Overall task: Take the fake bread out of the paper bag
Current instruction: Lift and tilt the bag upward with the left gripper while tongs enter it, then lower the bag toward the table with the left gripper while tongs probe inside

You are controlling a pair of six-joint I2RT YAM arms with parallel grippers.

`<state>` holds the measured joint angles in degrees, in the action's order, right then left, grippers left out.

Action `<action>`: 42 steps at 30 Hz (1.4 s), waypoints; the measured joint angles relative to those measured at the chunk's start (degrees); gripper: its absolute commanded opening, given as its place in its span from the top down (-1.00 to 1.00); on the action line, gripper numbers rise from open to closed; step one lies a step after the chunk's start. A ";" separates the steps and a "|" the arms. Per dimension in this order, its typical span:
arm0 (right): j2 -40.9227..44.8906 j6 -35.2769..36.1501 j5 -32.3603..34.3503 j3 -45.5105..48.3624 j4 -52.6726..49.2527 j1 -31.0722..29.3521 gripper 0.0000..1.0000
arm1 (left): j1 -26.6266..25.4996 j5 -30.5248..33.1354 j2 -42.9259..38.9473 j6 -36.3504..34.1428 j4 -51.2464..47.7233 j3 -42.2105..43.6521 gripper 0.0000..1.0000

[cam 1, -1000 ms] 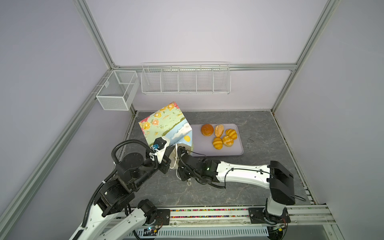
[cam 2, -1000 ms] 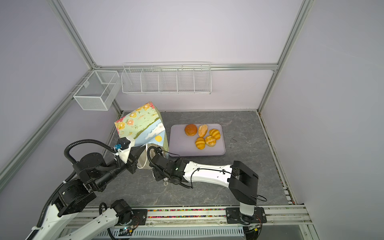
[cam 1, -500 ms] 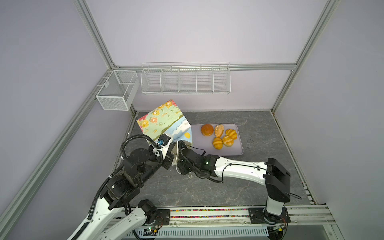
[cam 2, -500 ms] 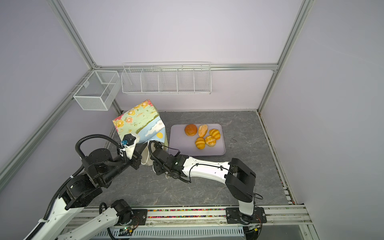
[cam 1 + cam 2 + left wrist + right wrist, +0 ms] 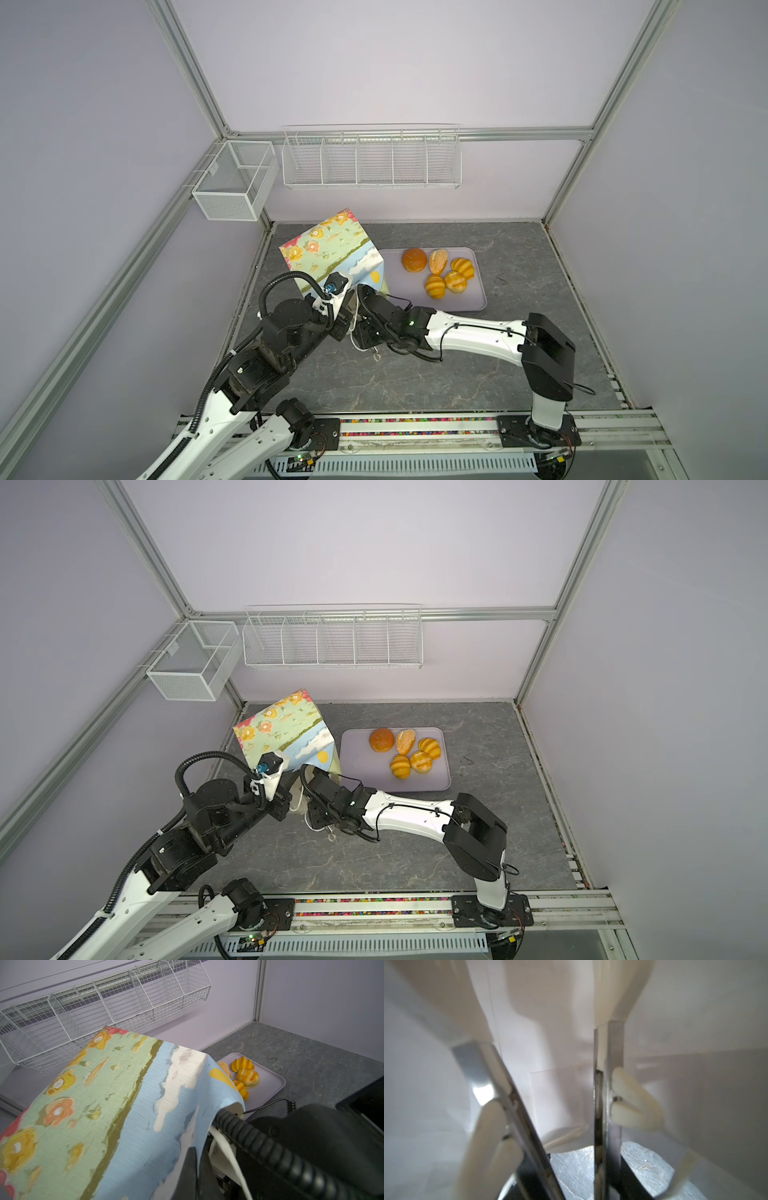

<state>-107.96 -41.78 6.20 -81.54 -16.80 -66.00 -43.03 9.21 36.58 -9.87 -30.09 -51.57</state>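
**Five breads out, bag not yet shown empty**

The grey table (image 5: 519, 365) carries the whole scene. At its far left the bag (image 5: 328, 249) is tipped up off the surface. Its base is raised toward the far-left corner and its mouth points down and near, where both arms meet it. Just right of the bag the tray (image 5: 399, 291) lies flat, its near-left part bare.

The left gripper (image 5: 196, 1159) is closed on the bag's near rim, pinching the paper and carrying the tilt. The right gripper (image 5: 544, 1039) reaches from the right into the mouth. In the right wrist view its fingers (image 5: 500, 1084) stand apart with only white lining (image 5: 550, 1001) beyond them, and they grip nothing. A white cord (image 5: 354, 332) hangs loose below the mouth, between the two wrists.

Done: five breads lie across the middle and right of the tray.
- The bun (image 5: 414, 260) is leftmost.
- The seeded roll (image 5: 437, 260) is just right of it.
- The three striped rolls (image 5: 455, 281) are bunched together to the right and near side.

Left: no bread shows inside the bag in any view, since what the wrist camera sees is bare lining. The deeper part is hidden, so I cannot tell whether anything remains. I judge the task well past halfway. What seems to remain is a search of the bag's depths for leftover pieces, moving any to the tray.
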 measured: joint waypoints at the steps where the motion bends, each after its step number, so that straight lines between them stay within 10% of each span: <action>1: -0.46 -0.28 -0.94 -0.24 0.07 0.46 0.07 | 0.00 0.04 -0.76 0.09 0.28 0.55 1.00; 11: -5.53 -0.90 -4.11 -8.24 -0.26 1.79 0.16 | 0.28 0.90 -7.32 -0.55 6.01 6.14 1.00; 26: 2.78 -3.23 -4.04 3.39 -0.15 0.59 0.87 | 0.09 5.05 2.10 2.54 6.49 5.46 1.00; 42: 5.38 -2.10 -3.50 8.83 -1.75 -7.32 0.87 | -0.09 10.95 2.12 8.59 -0.13 11.08 1.00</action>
<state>-102.59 -43.88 2.70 -72.71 -18.55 -73.32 -43.11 20.16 38.70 -1.28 -30.22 -40.49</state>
